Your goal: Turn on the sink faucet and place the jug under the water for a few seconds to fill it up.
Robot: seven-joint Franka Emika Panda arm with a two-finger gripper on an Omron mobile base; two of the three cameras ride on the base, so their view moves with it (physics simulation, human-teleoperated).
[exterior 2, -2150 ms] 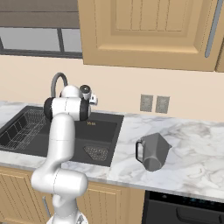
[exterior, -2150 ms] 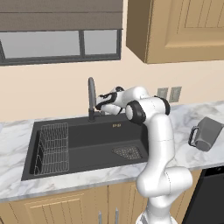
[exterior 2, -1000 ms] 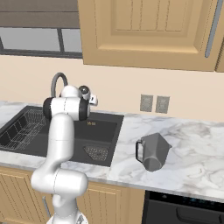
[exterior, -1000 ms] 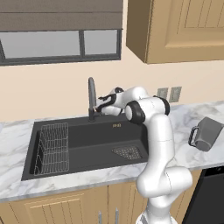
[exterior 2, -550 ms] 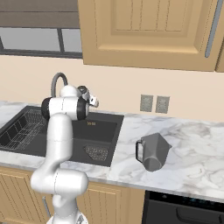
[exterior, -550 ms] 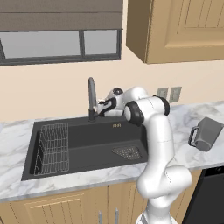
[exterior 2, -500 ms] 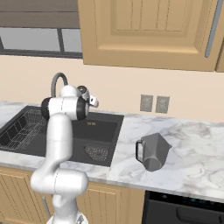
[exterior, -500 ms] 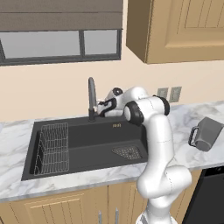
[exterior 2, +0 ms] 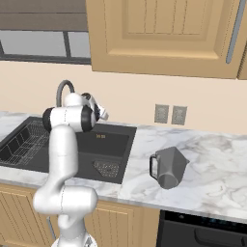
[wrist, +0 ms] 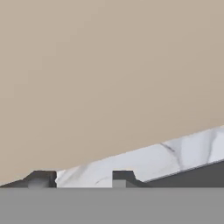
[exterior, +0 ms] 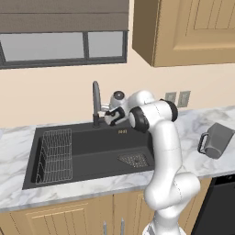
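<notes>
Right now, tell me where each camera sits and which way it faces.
Left base view: behind-left of the white arm, facing the black recessed sink and dark gooseneck faucet.
Right base view: behind-right, same sink, arm at left, grey faceted jug on the marble counter.
Hand view: on the hand, facing beige wall; fingertips at bottom.
Both base views share sink, faucet, jug.

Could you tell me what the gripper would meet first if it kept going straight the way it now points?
Judging by the hand view, the gripper faces the beige wall above the marble counter's back strip, so it would probably meet that wall first; depth is unclear.
</notes>
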